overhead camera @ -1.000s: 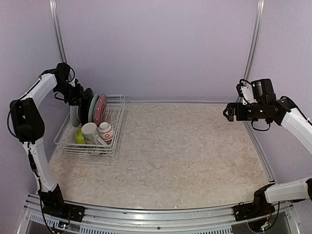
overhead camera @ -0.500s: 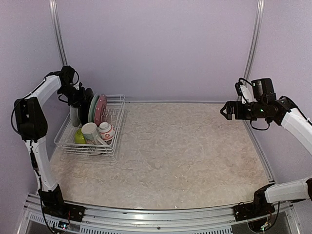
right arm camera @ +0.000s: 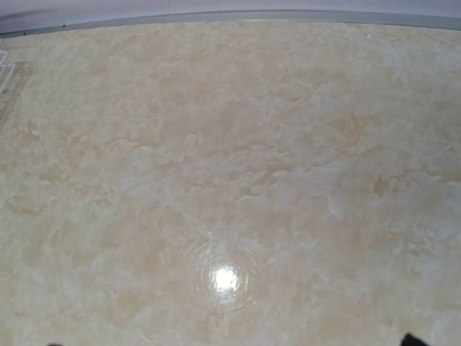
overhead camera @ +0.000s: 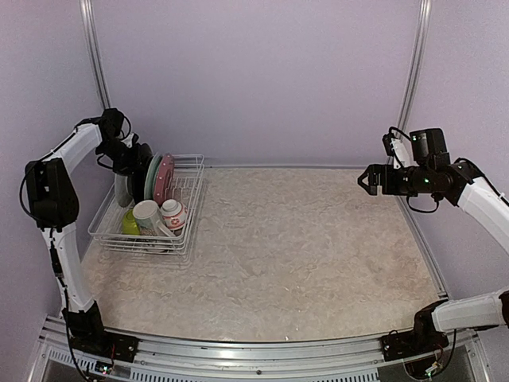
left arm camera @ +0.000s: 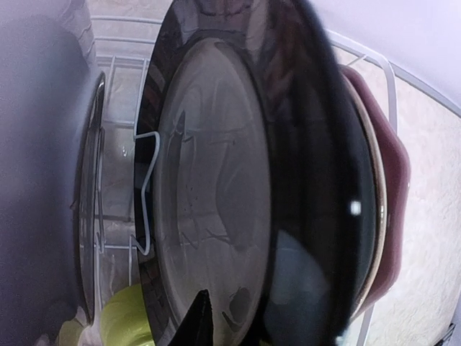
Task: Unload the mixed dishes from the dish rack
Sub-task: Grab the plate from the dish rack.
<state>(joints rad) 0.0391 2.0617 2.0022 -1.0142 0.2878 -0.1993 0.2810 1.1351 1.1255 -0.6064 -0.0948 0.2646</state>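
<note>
The white wire dish rack (overhead camera: 193, 188) stands at the far left and holds upright plates: grey (overhead camera: 122, 191), black (overhead camera: 141, 171), pale teal (overhead camera: 153, 169) and pink (overhead camera: 165, 177). In front of them sit a cream mug (overhead camera: 147, 215), a white-and-red bowl (overhead camera: 173, 213) and a lime-green bowl (overhead camera: 130, 224). My left gripper (overhead camera: 134, 156) is at the top of the black plate (left arm camera: 216, 180). One fingertip (left arm camera: 198, 321) lies against its face and the jaws stand narrowly closed over its rim. My right gripper (overhead camera: 364, 180) hangs open and empty, high above the table at the right.
The back wall runs just behind the rack. In the left wrist view the grey plate (left arm camera: 43, 180) is close on the left, a dark red plate (left arm camera: 392, 166) lies behind the black one, and the lime bowl (left arm camera: 122, 317) is below. The marbled tabletop (right arm camera: 230, 180) lies under my right gripper.
My left gripper has moved right and down onto the top of the black plate. My right gripper has drifted slightly left.
</note>
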